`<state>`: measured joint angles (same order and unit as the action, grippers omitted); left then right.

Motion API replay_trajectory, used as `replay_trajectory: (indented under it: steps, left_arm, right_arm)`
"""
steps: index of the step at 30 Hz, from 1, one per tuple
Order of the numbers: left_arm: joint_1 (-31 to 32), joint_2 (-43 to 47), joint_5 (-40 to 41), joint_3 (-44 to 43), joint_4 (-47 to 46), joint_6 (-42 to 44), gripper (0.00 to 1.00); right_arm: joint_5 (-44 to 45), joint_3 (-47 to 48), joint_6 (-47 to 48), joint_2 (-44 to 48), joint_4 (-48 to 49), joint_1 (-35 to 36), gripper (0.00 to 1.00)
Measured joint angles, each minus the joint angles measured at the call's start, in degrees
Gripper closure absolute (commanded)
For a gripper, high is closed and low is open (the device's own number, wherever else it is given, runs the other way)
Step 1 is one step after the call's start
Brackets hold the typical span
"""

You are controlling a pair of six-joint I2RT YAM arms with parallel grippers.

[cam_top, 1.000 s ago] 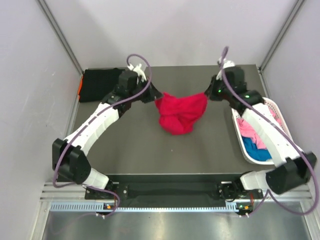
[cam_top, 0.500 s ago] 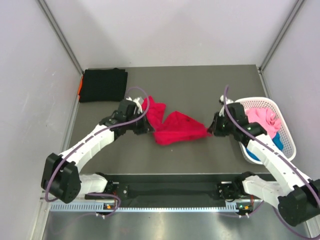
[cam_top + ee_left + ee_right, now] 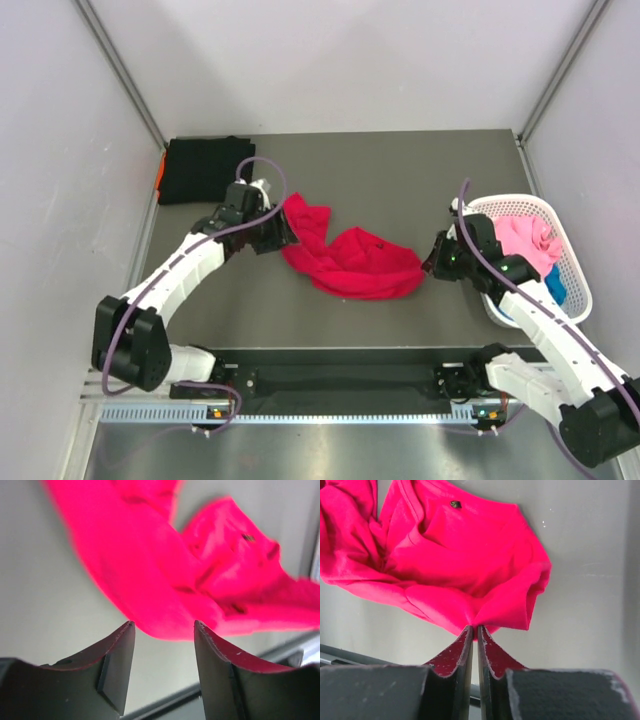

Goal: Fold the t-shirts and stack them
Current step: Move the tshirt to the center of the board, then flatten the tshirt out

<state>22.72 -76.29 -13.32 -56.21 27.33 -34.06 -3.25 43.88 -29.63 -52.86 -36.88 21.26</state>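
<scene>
The red t-shirt (image 3: 350, 265) lies crumpled mid-frame on the table (image 3: 400, 170), its sleeves lost in the folds. The left gripper (image 3: 164, 625) has its jaws apart at the shirt's blurred left edge, and no cloth is caught between them. The right gripper (image 3: 474, 627) has its jaws nearly together, nipping a fold at the right edge. In the basket (image 3: 575, 262) at right, a pink t-shirt (image 3: 520, 240) and a blue t-shirt (image 3: 555, 288) show only in part.

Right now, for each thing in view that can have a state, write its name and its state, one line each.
red t-shirt: unfolded, crumpled on the table
black t-shirt: folded flat, far left corner
basket: upright, at the table's right edge
pink t-shirt: bunched in the basket
blue t-shirt: bunched in the basket, mostly hidden
left gripper: open, holding nothing
right gripper: shut on the red t-shirt's edge
</scene>
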Motion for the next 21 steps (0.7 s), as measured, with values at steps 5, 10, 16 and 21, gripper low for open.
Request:
replay_trajectory:
  steps: [5, 10, 16, 21]
  left_arm:
    - [-5.90, -4.70, 0.94, -1.44, -0.04, 1.20, 0.38]
    - [-5.79, -13.22, 0.55, -5.03, -0.20, 2.29, 0.38]
    - [-5.75, -18.08, -3.63, -4.07, -3.87, 1.46, 0.60]
    - [-5.75, -20.90, -5.29, -4.09, -4.83, 1.79, 0.97]
  right_arm:
    - [0.44, -0.63, -0.70, 1.22, -0.04, 0.00, 0.63]
    - [1.62, -0.42, -0.96, 2.95, 0.04, -0.02, 0.58]
    - [1.68, 1.31, -0.87, -4.92, 3.34, 0.00, 0.59]
    - [5.79, 1.11, -0.94, -11.45, 4.74, -0.04, 0.47]
